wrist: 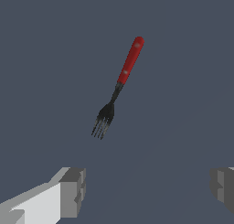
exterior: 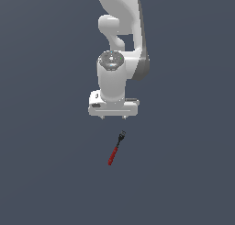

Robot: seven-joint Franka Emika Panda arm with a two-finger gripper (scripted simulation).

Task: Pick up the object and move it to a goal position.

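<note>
Approaching is the step in hand: the claw [exterior: 113, 117] hangs above the grey tabletop [exterior: 41, 173] with nothing between its fingers [wrist: 73, 191], which stand wide apart in the wrist view. No contact with the object is evident.

The object — a small fork [exterior: 116, 149] with a red handle and a dark pronged head — lies flat on the tabletop, apart from the claw and somewhat below it in the exterior view, offset rather than directly underneath. In the wrist view it sits ahead of the finger gap, not between the fingers.

Orientation: the long axis runs on a steep diagonal in the exterior view, slightly tilted off vertical. The pronged head points toward the arm's base and a little to the exterior view's right; the handle end points away, toward the exterior view's lower left.

Assessment of the next move: the claw needs to travel over the fork until the handle falls between the fingers, turn if required so the fingers close across the thin axis — not along it — then descend and grip. The handle appears the better hold, being thicker than the neck. No goal marker is visible in either view.
</note>
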